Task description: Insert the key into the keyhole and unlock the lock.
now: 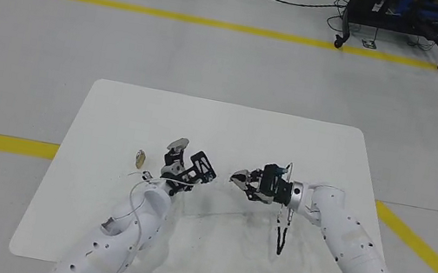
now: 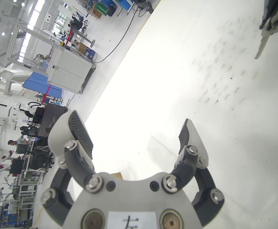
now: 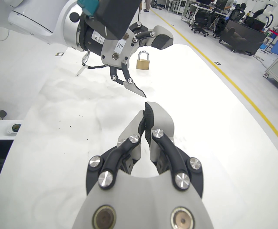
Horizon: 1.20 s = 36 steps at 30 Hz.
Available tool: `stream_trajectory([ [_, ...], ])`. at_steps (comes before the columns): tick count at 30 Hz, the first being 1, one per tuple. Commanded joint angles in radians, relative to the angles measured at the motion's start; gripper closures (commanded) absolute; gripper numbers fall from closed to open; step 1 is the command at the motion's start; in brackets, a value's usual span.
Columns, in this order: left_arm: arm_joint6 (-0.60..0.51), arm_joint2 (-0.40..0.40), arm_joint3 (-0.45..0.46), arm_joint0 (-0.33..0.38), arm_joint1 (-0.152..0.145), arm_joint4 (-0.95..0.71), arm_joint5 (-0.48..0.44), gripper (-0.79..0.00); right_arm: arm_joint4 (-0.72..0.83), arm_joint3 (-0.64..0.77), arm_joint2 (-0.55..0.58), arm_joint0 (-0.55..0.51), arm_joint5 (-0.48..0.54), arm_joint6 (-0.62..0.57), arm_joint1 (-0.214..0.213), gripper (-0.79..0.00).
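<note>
- The tabletop (image 1: 229, 129) is white with rounded corners. Both grippers are held over its middle, well in from all four edges.
- The left gripper (image 1: 192, 156) (image 2: 130, 117) (image 3: 153, 67) is seen with its fingers (image 2: 79, 130) spread wide and nothing between them.
- The right gripper (image 1: 238, 178) (image 3: 146, 108) is found just right of the left one, tips facing it across a small gap, not touching.
- The right fingers (image 3: 149, 117) are pressed together, pinching the key (image 2: 261, 45). In the left wrist view the blade is seen sticking out below the dark pads, above the tabletop.
- The padlock (image 1: 140, 158) (image 3: 143, 63), brass with a steel shackle, is set on the left part of the tabletop. It is just left of the left gripper, apart from it and well in from the left edge.
- The padlock appears to stand upright with the shackle shut. The keyhole cannot be made out.
- A stretch of bare tabletop is left between the padlock and the near and far edges.
- A black cable (image 1: 279, 235) is seen hanging under the right wrist toward the near side.
- Hidden or cut off: the key's head is buried between the pads. The key cannot be made out in the right wrist view and is too small to tell in the top view.
- In the left wrist view the right fingers are cut by the frame corner.
</note>
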<state>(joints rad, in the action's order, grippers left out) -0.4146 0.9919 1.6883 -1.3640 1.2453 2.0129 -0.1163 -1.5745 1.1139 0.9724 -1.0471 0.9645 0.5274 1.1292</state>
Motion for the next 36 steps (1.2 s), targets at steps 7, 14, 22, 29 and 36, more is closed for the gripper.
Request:
stream_trajectory([
  [7,0.007,0.038,0.052,-0.007,0.002,-0.054,0.008,-0.785,0.036,-0.010,0.008,-0.001,0.014,0.033,-0.003,0.000],
  [14,0.021,0.039,0.054,-0.009,0.002,-0.062,0.006,-0.785,0.036,-0.010,0.008,-0.001,0.014,0.033,-0.003,0.000],
  [22,0.350,0.322,0.064,-0.106,-0.030,-0.811,-0.444,-0.785,0.453,-0.002,-0.064,-0.026,0.048,0.124,0.015,0.000],
  [29,0.277,0.436,0.049,-0.108,-0.050,-0.985,-0.599,-0.785,0.690,0.015,-0.161,0.005,0.048,0.068,-0.022,0.000],
  [36,0.282,0.422,0.017,-0.092,-0.049,-0.965,-0.570,-0.785,0.690,0.015,-0.161,0.005,0.048,0.068,-0.022,0.000],
])
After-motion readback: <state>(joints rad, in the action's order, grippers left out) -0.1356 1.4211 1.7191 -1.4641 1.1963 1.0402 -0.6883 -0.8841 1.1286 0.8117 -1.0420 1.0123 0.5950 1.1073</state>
